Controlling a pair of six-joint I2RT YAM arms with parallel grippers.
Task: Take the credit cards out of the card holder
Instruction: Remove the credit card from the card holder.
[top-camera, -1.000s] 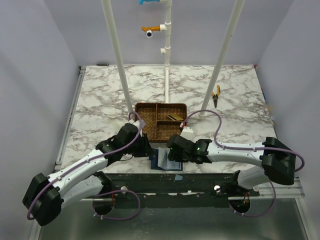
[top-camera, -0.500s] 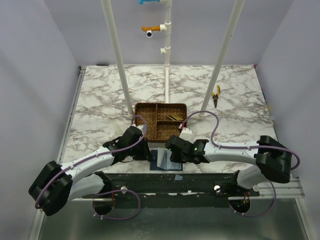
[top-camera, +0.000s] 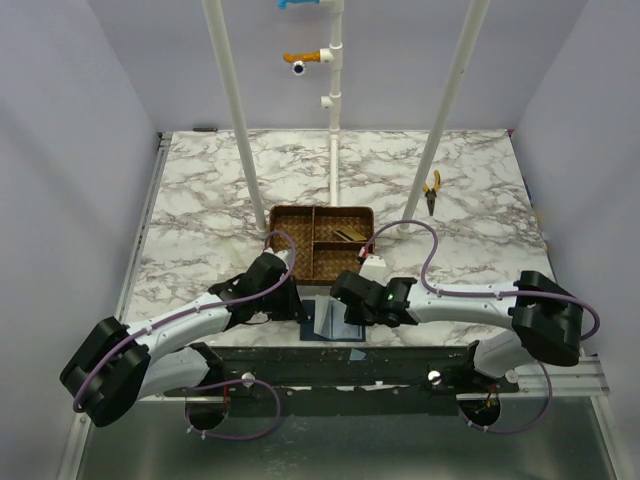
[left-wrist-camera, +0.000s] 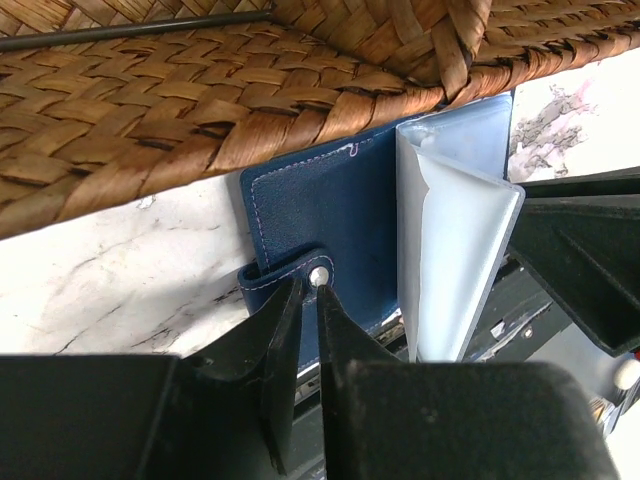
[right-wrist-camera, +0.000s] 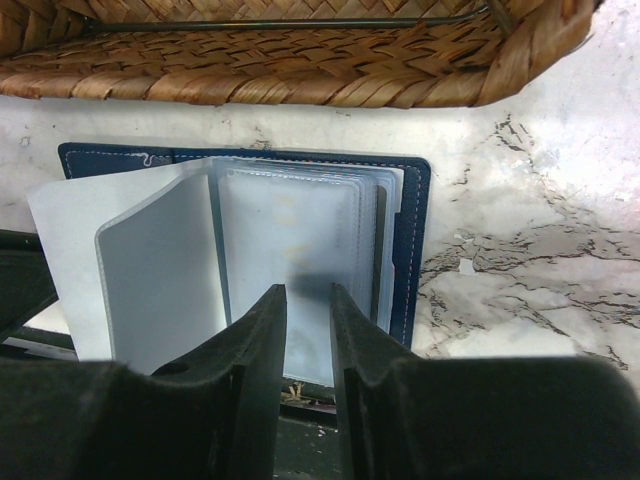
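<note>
Card holder: the card holder (top-camera: 322, 322) lies open on the table (top-camera: 200, 200), at the lower centre of the top view. It sits at the table's near edge, just beside the near wall of the wicker tray (top-camera: 272, 232).
Facing: navy covers are down and the pale insides are up. Its long axis runs left to right across the frame and the spine runs near to far.
Sleeves: the clear sleeves (right-wrist-camera: 290, 250) are fanned open, with one leaf lifted toward the left of the right wrist view. I cannot tell whether a card sits in the top pocket.
Credit cards: one gold card (top-camera: 350, 235) lies in the tray's upper right compartment.
Left gripper: the left gripper (left-wrist-camera: 310, 288) has its jaws drawn almost together at the snap tab (left-wrist-camera: 285, 272) on the left cover. I cannot tell whether the tab is actually nipped.
Right gripper: the right gripper (right-wrist-camera: 307, 295) has its jaws a little apart over the sleeve stack and clamps nothing.
Just changed: over the last second the left arm came down toward the holder's left cover and the right wrist hardly shifted. In the last half second both barely moved.
Meaning: I judge the arms have settled, left to steady the cover and right to work the pockets. The pull itself is not yet begun.
</note>
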